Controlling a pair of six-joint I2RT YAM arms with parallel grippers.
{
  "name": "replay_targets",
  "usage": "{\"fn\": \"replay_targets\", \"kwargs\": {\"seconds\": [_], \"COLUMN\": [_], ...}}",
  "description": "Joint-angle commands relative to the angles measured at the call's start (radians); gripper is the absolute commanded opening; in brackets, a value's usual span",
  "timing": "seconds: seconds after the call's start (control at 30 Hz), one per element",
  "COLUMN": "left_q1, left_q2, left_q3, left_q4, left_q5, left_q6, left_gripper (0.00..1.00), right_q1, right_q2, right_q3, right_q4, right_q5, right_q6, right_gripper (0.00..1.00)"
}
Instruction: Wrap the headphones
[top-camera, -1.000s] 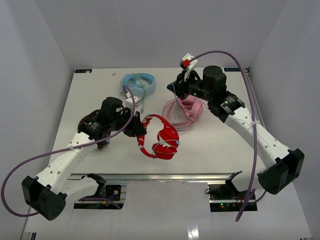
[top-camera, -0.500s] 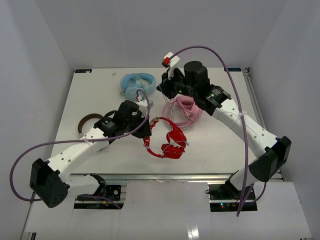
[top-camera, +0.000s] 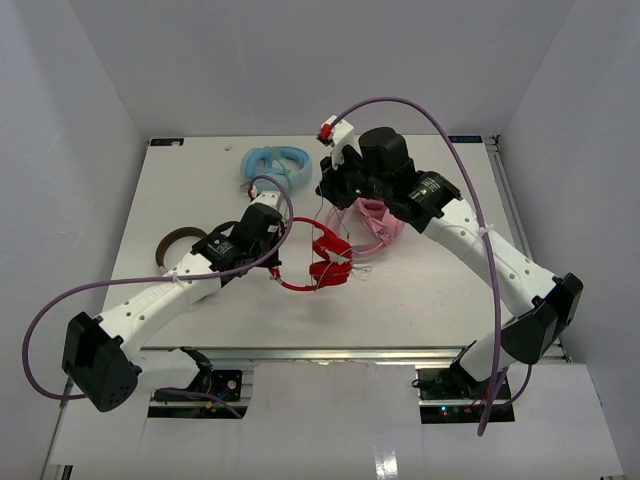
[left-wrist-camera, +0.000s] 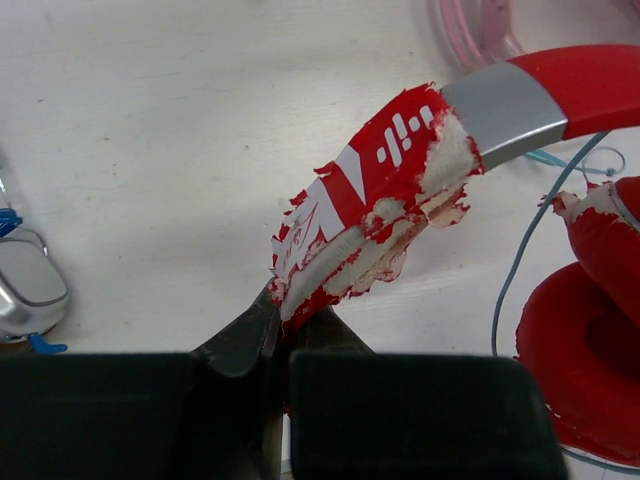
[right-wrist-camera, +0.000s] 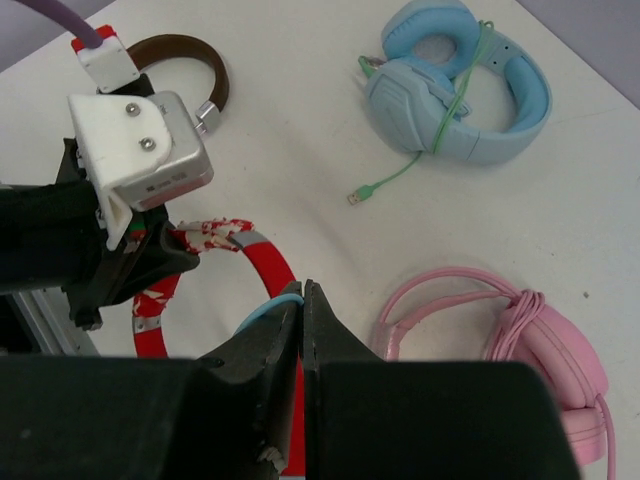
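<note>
From above, the headphones (top-camera: 325, 262) lie mid-table, just in front of the pink headphones (top-camera: 378, 222). The left gripper (top-camera: 277, 258) is at their left side and the right gripper (top-camera: 334, 206) hangs just behind them.

On the left wrist, the 2 jaws are clamped tight on the frayed middle of the red headband (left-wrist-camera: 380, 190).

On the right wrist, the fingers are pinched almost together on the pale cable (right-wrist-camera: 262, 308), right over the headband. The light-blue headphones (right-wrist-camera: 455, 85) sit well apart.

headphones (top-camera: 328, 262) drawn back (slightly), right gripper (right-wrist-camera: 302, 300) swung leftward
</note>
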Motion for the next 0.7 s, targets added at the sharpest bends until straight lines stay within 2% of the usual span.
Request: {"fn": "replay_targets", "kwargs": {"seconds": [0.0, 0.27, 0.67], "left_q1": [0.008, 0.053, 0.115], "left_q2": [0.017, 0.015, 0.031], "left_q3": [0.065, 0.079, 0.135], "left_q4": [-0.014, -0.042, -0.117], "left_q5": [-0.171, -0.273, -0.360], "left_q6": [-0.101, -0.194, -0.317], "left_gripper": [0.00, 0.00, 0.00], "right_q1": [0.017, 0.042, 0.087], "right_q2": [-0.074, -0.135, -0.239], "right_q3": [0.012, -0.046, -0.300], "right_q4": [-0.017, -0.008, 0.204], "right_q5": [-0.074, -0.247, -0.483], "right_q6": [0.018, 0.035, 0.144], "right_gripper": [0.08, 0.08, 0.08]}}
